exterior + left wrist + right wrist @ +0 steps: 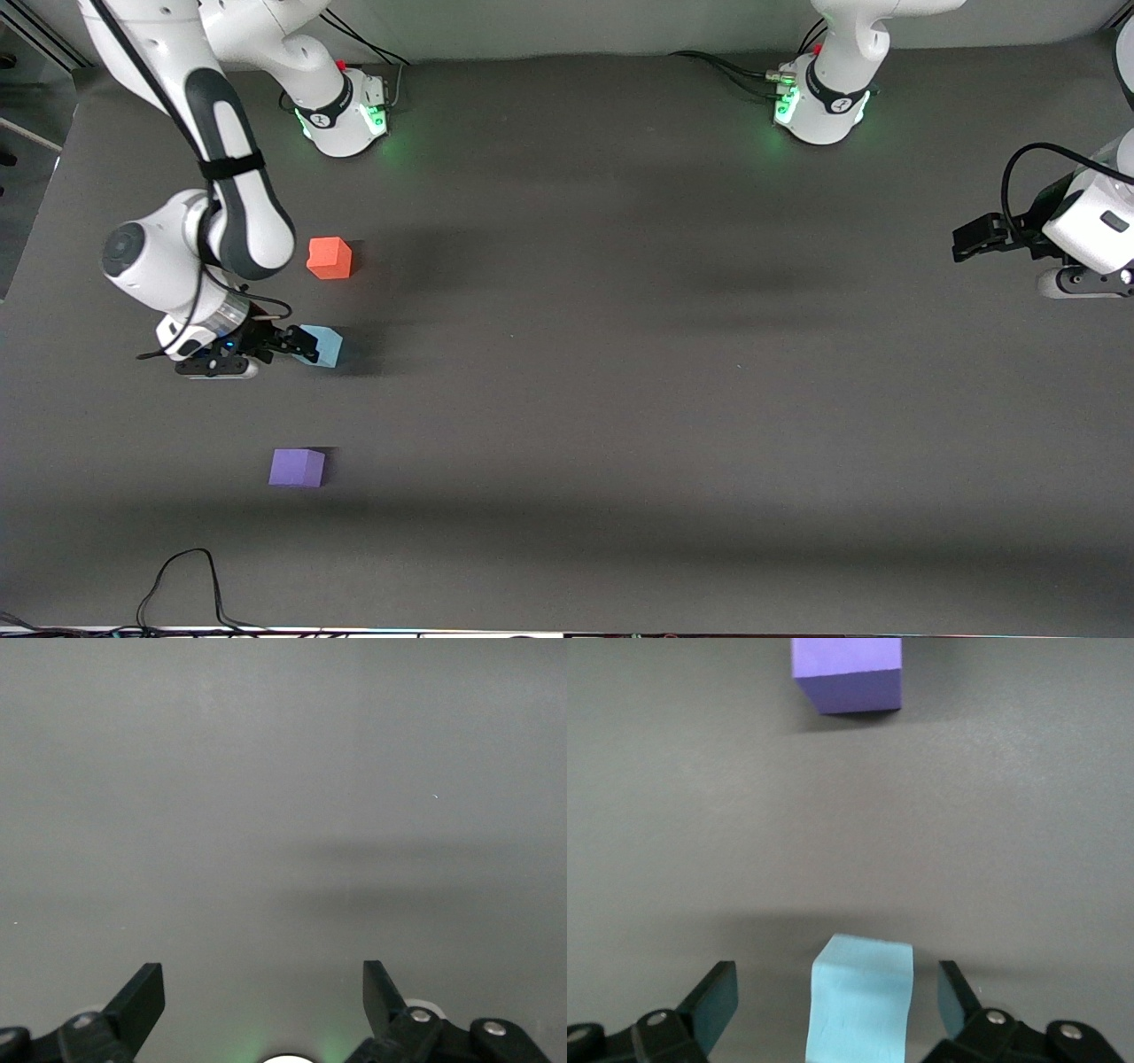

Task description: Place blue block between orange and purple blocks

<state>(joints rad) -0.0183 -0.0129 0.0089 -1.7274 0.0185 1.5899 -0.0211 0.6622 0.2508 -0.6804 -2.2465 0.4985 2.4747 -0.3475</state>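
The right gripper (pixel 297 344) is raised above the surface at the right arm's end, jaws spread apart with the small light sky-blue matte cube (pixel 322 346) below them and, in the right wrist view, a gap on each side of the cube (pixel 859 997), so nothing is clamped. The blue cube rests on the surface roughly midway between the bright orange-red matte cube (pixel 330 258), which lies farther from the front camera, and the violet-purple matte cube (pixel 298 467), which lies nearer to it; all three are well apart. Judging by that line-up, the blue cube looks already set where the task wants it, and the spread jaws suit a release. The left gripper (pixel 264 992) waits raised at the left arm's end, jaws open and holding nothing, kept clear of the work. The dark grey matte surface (pixel 620 354) carries the cubes; cables trail along its near edge (pixel 182 580)
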